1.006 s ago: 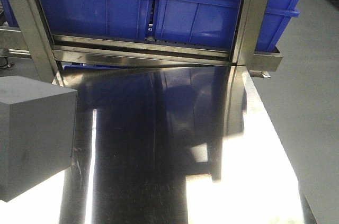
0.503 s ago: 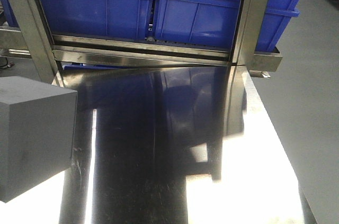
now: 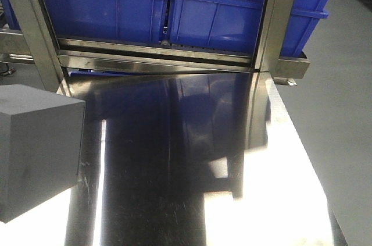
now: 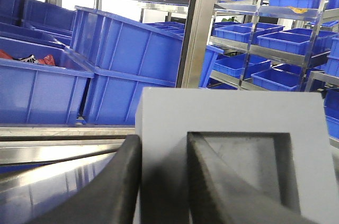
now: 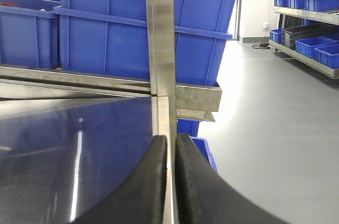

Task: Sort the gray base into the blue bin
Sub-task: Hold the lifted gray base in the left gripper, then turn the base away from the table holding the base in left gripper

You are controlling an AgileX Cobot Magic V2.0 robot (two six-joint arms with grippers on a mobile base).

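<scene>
Gray base [image 4: 233, 113] fills my left wrist feed, its dark square recess turned toward the lens. The left gripper [image 4: 163, 150] is clamped on one wall of the block. One black finger [image 4: 114, 192] presses against the outside of that wall, and the other finger [image 4: 222, 192] reaches into the recess, so the pale wall sits pinched between them.

On the front-facing feed the same block shows as a plain matte cube at the far left edge, over the near left part of the steel table [image 3: 192, 170]. From these views I cannot tell whether its underside touches the tabletop.

The blue bin [image 3: 221, 13], deep and smooth-sided, stands on a steel ledge beyond the table's far edge, well apart from the block. Just beside it, to the left, sits a second blue crate [image 3: 99, 7] with red items showing over its rim.

On my right wrist feed the right gripper [image 5: 170, 142] has its two black fingers drawn almost together with only a thin slit between them, holding nothing. It hangs over the table's right edge, facing a steel upright [image 5: 159, 33] in front of the bin. Racks [image 4: 275, 49] of more blue crates line the background.
</scene>
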